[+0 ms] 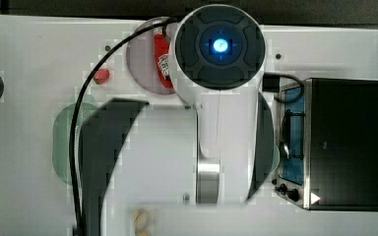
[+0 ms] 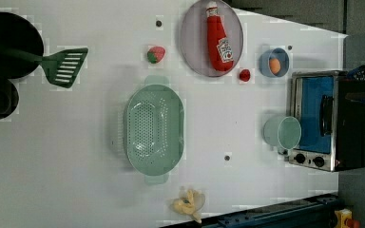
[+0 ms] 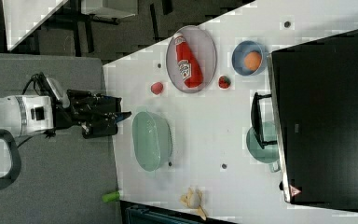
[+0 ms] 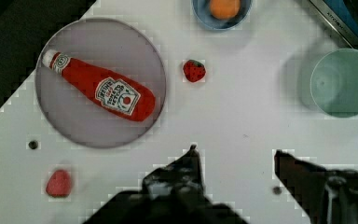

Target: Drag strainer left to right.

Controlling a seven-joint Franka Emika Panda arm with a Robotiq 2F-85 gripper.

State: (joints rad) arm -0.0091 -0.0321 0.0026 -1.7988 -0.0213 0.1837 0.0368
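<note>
The strainer (image 2: 154, 129), a pale mint-green oval colander dotted with holes, rests on the white table (image 2: 76, 156) near its middle. In the right view the strainer (image 3: 151, 140) lies just right of my gripper (image 3: 123, 114), which is apart from it. The wrist view has my gripper (image 4: 235, 154) open, with bare table between the dark fingers (image 4: 191, 161). In the top view my arm (image 1: 219, 98) covers most of the strainer (image 1: 61, 142), leaving a green edge.
A smooth green mug (image 2: 282, 132) stands beside the toaster oven (image 2: 325, 121). A plate (image 2: 195, 52) carries a ketchup bottle (image 2: 220, 42). A blue bowl (image 2: 266, 64) holds an egg. Two strawberries (image 2: 156, 54), a green spatula (image 2: 64, 66), a black pan (image 2: 9, 45) and a yellow toy (image 2: 187, 202) lie around.
</note>
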